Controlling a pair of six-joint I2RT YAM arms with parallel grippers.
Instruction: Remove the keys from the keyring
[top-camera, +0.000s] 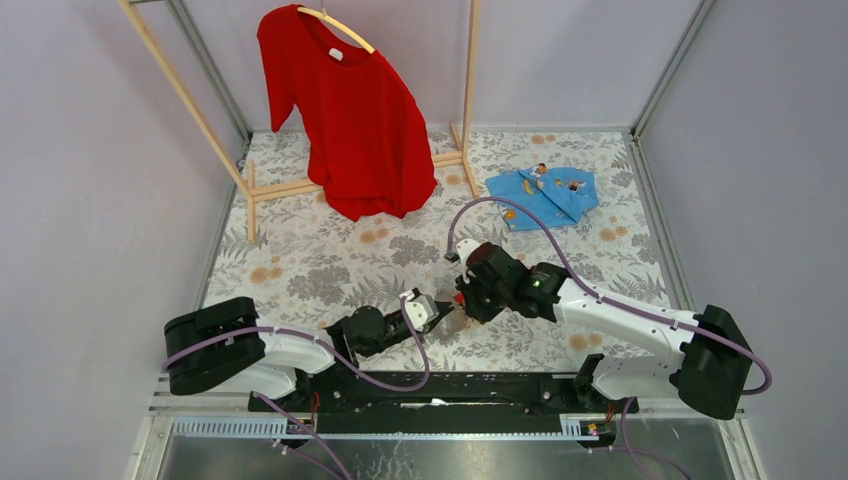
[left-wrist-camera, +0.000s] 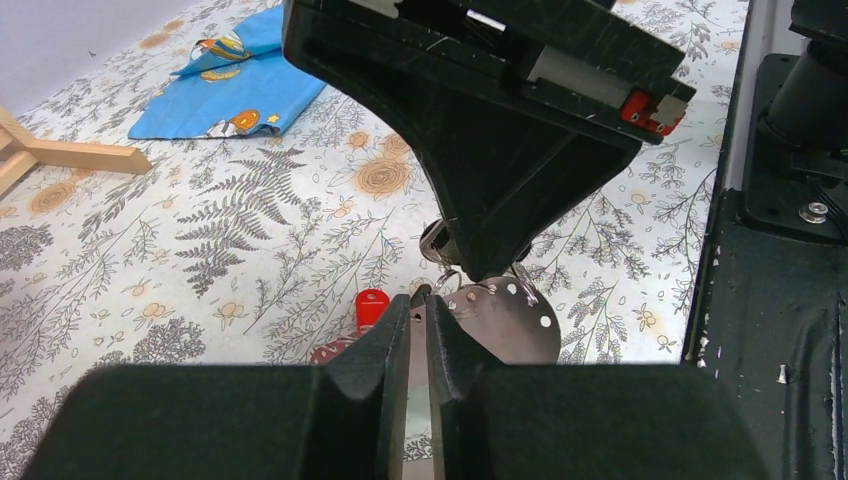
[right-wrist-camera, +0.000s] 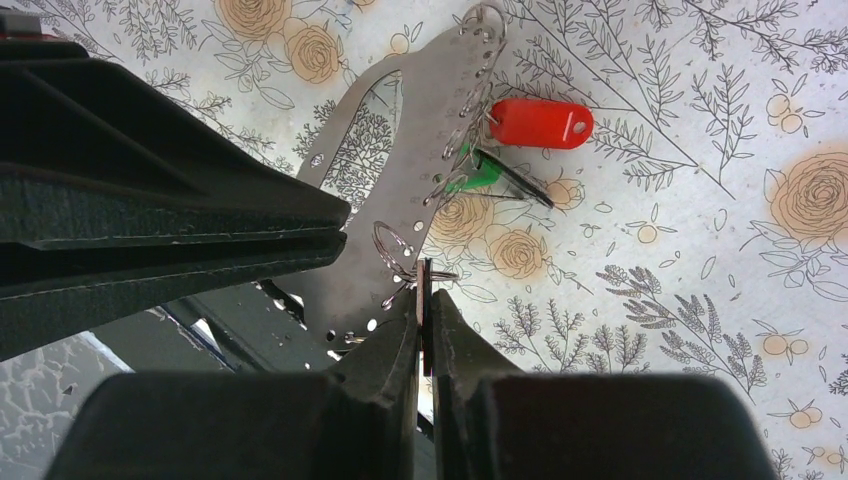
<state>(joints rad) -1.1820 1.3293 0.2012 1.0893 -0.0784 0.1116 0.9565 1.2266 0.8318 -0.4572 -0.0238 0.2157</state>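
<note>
Here, at lower centre of the top view, lets go of the keyring (left-wrist-camera: 505, 320) with the left gripper (left-wrist-camera: 418, 335), fingers slightly apart. Clamps the right gripper (right-wrist-camera: 425, 310) on something thin at the band's near end, seemingly a small wire ring (right-wrist-camera: 432, 272). In the right wrist view, stretches lengthwise from bottom centre to top centre, straight away from that pincer, with the keys right of its upper half: red key (right-wrist-camera: 540, 122), green key (right-wrist-camera: 478, 178), black key (right-wrist-camera: 525, 190). Puts the right gripper nearer them, judging by this view. Sits over the floral table (top-camera: 330, 270), bare toward frame right. Shows a red shirt (top-camera: 355, 110) and blue cloth (top-camera: 545, 195) well apart, upper frame.
</note>
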